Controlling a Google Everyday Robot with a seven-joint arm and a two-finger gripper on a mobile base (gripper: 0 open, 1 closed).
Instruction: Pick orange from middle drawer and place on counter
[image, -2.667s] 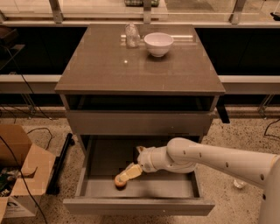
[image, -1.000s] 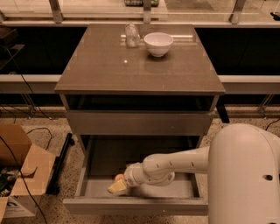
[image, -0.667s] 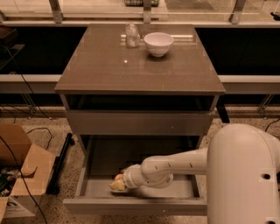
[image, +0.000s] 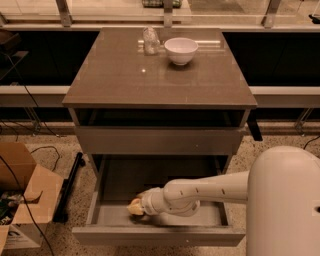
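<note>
The middle drawer (image: 210, 214) stands pulled open below the counter (image: 160, 75). My white arm reaches into it from the right. My gripper (image: 135, 206) is low at the drawer's front left, with its pale yellowish tip on the drawer floor. Part of the orange shows between the gripper's fingers; the gripper sits over the spot where it lay. The counter top holds no orange.
A white bowl (image: 180, 50) and a small clear glass object (image: 150, 41) stand at the counter's back. The drawer front above (image: 160, 140) is closed. A cardboard box (image: 20, 200) and a black cable lie on the floor at left. My white body (image: 285, 205) fills the lower right.
The gripper has moved left and toward the drawer's front, down onto the spot where the orange was seen. Over the last second it has hardly shifted.
</note>
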